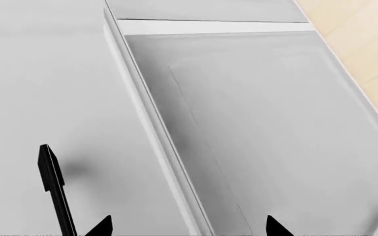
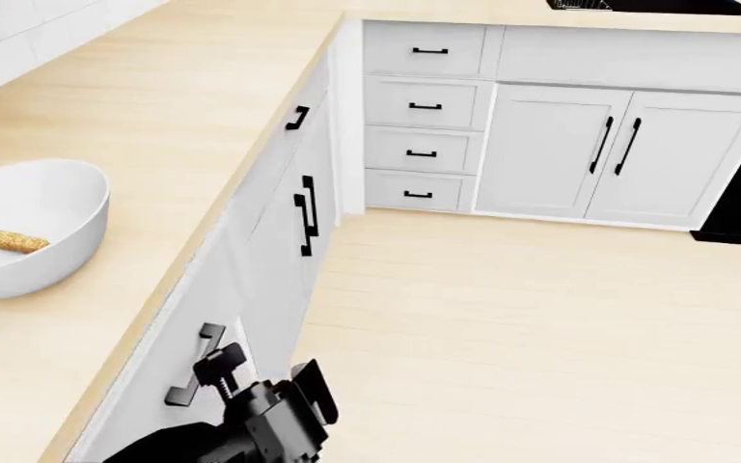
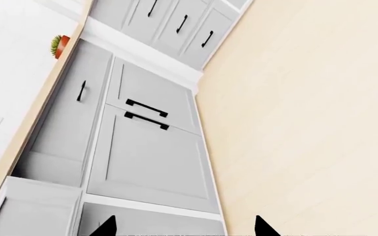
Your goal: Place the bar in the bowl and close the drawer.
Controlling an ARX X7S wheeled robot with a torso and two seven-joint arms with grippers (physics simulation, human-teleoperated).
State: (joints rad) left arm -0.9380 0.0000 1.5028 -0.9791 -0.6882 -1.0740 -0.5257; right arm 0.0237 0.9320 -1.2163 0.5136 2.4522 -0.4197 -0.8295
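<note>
Head view: bar (image 2: 19,241) lay inside bowl (image 2: 30,228) on countertop (image 2: 151,145) | drawer (image 2: 171,371) seemingly nearly shut, stiff flat front, best pushed beside its handle (image 2: 198,365) | left gripper (image 2: 248,381) near handle, jaw state unclear | right gripper (image 3: 183,227) spread, empty.

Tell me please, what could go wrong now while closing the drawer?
1. The left gripper sits right by the black handle of the drawer; its open jaws may catch on it while pushing.
2. The bowl, holding the bar, stands near the counter edge above; a hard slam might shake it.
</note>
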